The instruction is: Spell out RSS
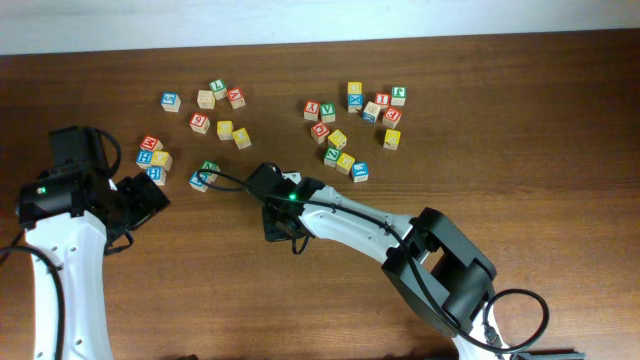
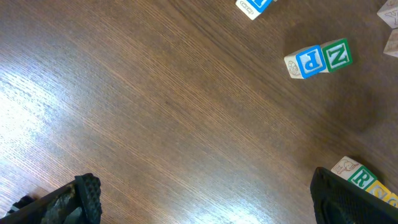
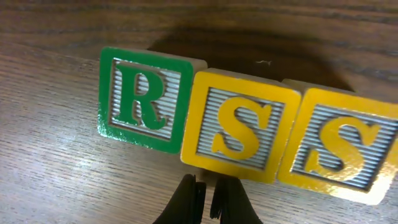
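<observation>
Just left of the worktop's middle, the right claw [image 3: 208, 194] hangs with its two fingers pressed together, gripping nothing. Just beyond its tips stands the R cube [image 3: 146, 99], green and white. It touches the first S cube [image 3: 239, 127], which touches the second S cube [image 3: 339, 146], both yellow. The three faces read RSS in one slightly slanted row on the wood. Whether the fingertips touch the middle cube cannot be told.

From overhead the right wrist hides the row. Nearer the left edge, the left claw [image 2: 208, 205] stands spread wide and empty, and the row's R end shows past one finger [image 2: 336, 199]. Beyond it a blue P cube [image 2: 309, 62] touches a green Z cube [image 2: 337, 55]. Toward the far edge lie two scatters of loose cubes, one left [image 1: 225, 130] and one right [image 1: 337, 140].
</observation>
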### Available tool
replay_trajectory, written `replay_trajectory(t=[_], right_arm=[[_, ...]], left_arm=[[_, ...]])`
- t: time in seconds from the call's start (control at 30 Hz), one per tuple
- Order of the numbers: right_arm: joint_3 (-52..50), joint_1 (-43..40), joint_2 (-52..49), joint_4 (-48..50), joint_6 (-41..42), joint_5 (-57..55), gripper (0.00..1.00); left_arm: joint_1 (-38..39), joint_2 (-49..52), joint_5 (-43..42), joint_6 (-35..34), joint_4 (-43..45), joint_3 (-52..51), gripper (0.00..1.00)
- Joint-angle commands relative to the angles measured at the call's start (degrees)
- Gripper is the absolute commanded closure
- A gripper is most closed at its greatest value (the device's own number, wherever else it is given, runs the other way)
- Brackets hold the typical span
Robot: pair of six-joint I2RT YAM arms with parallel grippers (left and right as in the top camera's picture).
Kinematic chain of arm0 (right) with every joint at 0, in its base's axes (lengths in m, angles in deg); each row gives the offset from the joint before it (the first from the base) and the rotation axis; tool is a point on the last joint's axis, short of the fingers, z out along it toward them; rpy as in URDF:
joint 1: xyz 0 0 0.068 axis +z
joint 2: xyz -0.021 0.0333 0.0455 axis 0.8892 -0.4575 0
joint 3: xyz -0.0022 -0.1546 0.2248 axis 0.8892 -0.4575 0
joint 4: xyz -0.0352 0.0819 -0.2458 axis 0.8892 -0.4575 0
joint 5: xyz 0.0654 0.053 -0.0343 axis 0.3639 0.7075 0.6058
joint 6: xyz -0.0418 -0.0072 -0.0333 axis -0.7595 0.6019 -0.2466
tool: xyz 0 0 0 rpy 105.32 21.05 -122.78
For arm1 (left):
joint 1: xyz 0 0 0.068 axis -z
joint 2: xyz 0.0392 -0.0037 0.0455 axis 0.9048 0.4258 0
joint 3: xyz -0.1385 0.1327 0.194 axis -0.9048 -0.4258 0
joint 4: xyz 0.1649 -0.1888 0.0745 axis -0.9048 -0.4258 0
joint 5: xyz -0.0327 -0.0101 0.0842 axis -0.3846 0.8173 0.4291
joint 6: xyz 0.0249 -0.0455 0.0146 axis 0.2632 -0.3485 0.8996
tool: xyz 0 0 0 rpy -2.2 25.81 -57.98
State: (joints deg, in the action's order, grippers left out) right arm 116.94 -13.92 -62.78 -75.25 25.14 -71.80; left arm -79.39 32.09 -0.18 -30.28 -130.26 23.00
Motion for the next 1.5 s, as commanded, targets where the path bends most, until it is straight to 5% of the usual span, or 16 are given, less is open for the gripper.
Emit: replay_trajectory(t=[0.0, 1.47], right_arm=[[-0.1, 0.2, -1.2, 0.0, 0.2, -1.7, 0.96], [-0.1, 0.1, -1.2, 1.3, 0.2, -3.1, 0.96]], left_arm=[[-0.2, -0.9, 0.9, -0.9, 0.0, -0.4, 0.01], [-0.2, -0.9, 0.9, -0.9, 0.0, -0.4, 0.01]])
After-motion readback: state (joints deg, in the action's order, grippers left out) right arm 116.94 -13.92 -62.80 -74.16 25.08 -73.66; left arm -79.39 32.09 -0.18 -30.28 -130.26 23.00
